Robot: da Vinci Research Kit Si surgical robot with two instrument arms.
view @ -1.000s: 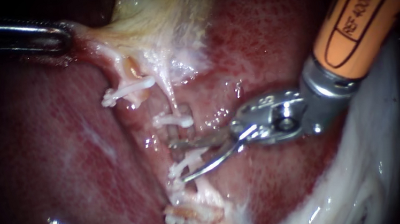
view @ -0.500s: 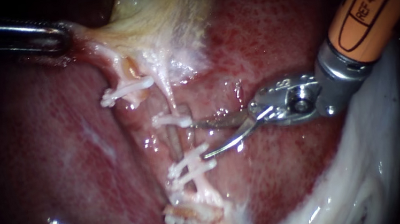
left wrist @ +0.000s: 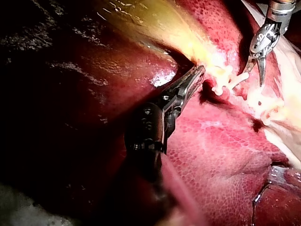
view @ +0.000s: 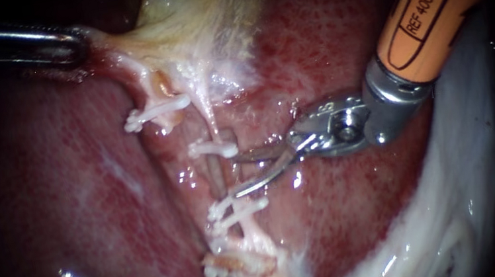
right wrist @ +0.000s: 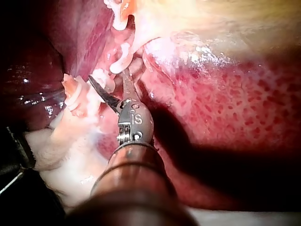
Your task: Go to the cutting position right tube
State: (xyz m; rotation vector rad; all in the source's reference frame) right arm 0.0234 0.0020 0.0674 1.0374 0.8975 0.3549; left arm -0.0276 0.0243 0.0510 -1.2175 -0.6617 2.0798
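The right tube (view: 218,171) runs down the middle, a brownish stretch between two white clips (view: 212,149) (view: 236,207). My right instrument (view: 237,174), on an orange shaft, has two thin curved blades standing open. Their tips lie just right of that bare stretch, and the lower tip reaches the tube's edge. In the right wrist view the open blades (right wrist: 109,81) point at the clipped tube (right wrist: 123,56). My left instrument (view: 78,49) is shut on the pale gallbladder (view: 187,21) where it narrows, holding it taut. The left wrist view shows those jaws (left wrist: 197,75) closed on that tissue.
Red liver (view: 84,206) surrounds the tubes on both sides. A further white clip (view: 156,111) sits on the left tube and another (view: 219,270) lies lower down. White fatty tissue (view: 449,219) lies under the right shaft.
My right instrument drew back to the right and up from the tube, then came in again to the left. Its blades stayed open. The left instrument has kept still.
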